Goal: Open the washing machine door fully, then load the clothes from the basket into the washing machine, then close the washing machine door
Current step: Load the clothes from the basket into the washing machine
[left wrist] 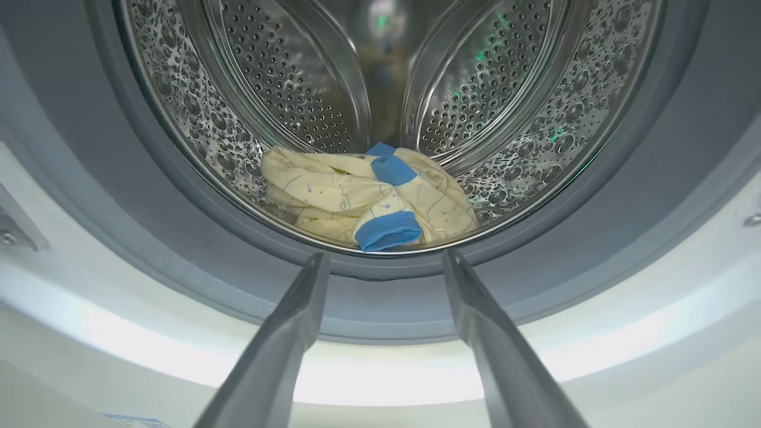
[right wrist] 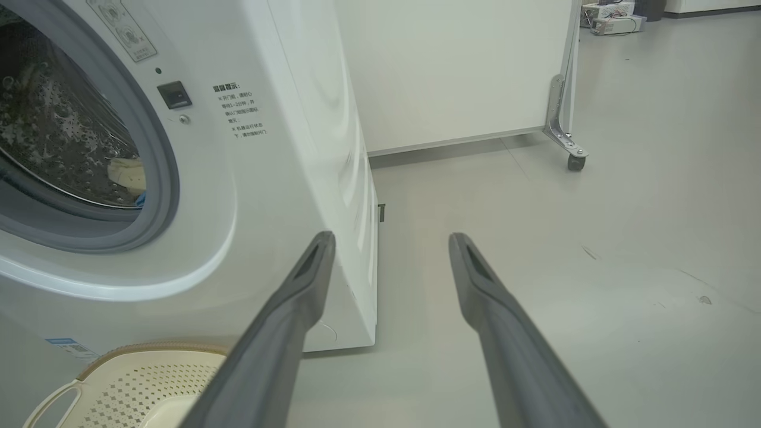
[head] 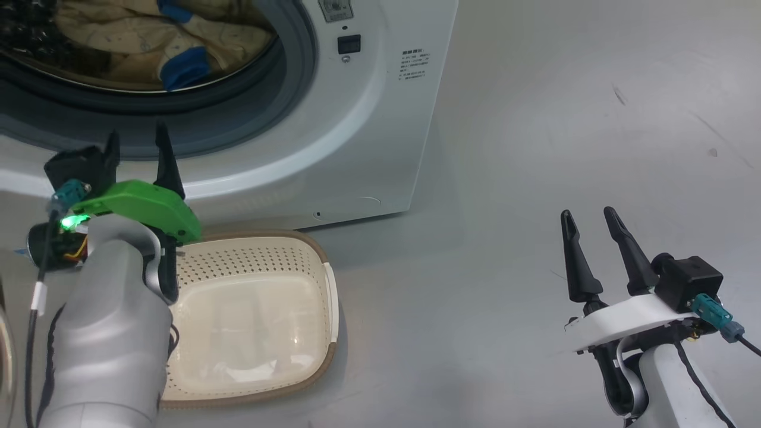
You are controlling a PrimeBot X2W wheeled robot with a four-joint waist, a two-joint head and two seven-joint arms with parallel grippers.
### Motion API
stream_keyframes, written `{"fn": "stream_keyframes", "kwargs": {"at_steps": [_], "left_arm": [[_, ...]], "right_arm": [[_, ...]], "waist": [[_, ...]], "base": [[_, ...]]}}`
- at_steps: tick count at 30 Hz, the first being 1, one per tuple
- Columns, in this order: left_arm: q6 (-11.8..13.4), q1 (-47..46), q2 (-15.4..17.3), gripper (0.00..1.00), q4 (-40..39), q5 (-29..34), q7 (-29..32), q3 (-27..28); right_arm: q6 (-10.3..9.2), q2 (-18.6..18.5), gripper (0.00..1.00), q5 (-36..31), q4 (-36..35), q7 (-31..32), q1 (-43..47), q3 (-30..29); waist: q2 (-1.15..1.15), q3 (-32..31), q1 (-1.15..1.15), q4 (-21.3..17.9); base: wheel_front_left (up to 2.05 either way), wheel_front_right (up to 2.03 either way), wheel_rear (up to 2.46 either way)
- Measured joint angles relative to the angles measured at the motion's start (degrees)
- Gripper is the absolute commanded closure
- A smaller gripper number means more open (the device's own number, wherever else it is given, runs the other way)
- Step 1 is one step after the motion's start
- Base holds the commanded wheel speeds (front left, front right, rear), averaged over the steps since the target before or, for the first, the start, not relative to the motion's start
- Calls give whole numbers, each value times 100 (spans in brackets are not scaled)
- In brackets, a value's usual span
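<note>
Head view: basket [head: 255, 261] empty, clothes [head: 220, 35] inside washing machine [head: 368, 137]; left gripper [head: 137, 131] and right gripper [head: 587, 212] both spread, empty. Remaining: close door.

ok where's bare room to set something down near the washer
Bare floor runs right of the washing machine up to the right gripper. The basket holds nothing, so its bottom is free. Crowded: the basket's left side, by the left gripper and forearm.

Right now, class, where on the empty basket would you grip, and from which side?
Probably the white handle on the right side of the basket, from above. It forms a thin bar that open jaws could straddle, and the left arm covers the opposite side.
</note>
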Motion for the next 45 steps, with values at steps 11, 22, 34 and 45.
{"fn": "stream_keyframes", "kwargs": {"at_steps": [11, 22, 34, 45], "left_arm": [[-56, 1556, -40, 0, -647, -2, 0, -94], [-29, 2646, -42, 0, -1522, -20, 0, -208], [43, 3794, -34, 0, -2497, -156, 0, -271], [104, 4400, -21, 0, -3175, -282, 0, -446]], "right_arm": [[0, -77, 0, -26, 5, 0, 442, -87], [0, -83, 0, -26, 10, 0, 879, -175], [0, -116, 0, -26, -18, 1, 1227, -193], [0, -120, 0, -26, -93, 1, 1323, -265]], "waist": [[0, -654, 0, 383], [0, -1129, 0, 707], [0, -1551, 0, 837], [0, -1557, 0, 897]], "base": [[0, 0, 0], [0, 0, 0], [0, 0, 0], [0, 0, 0]]}}
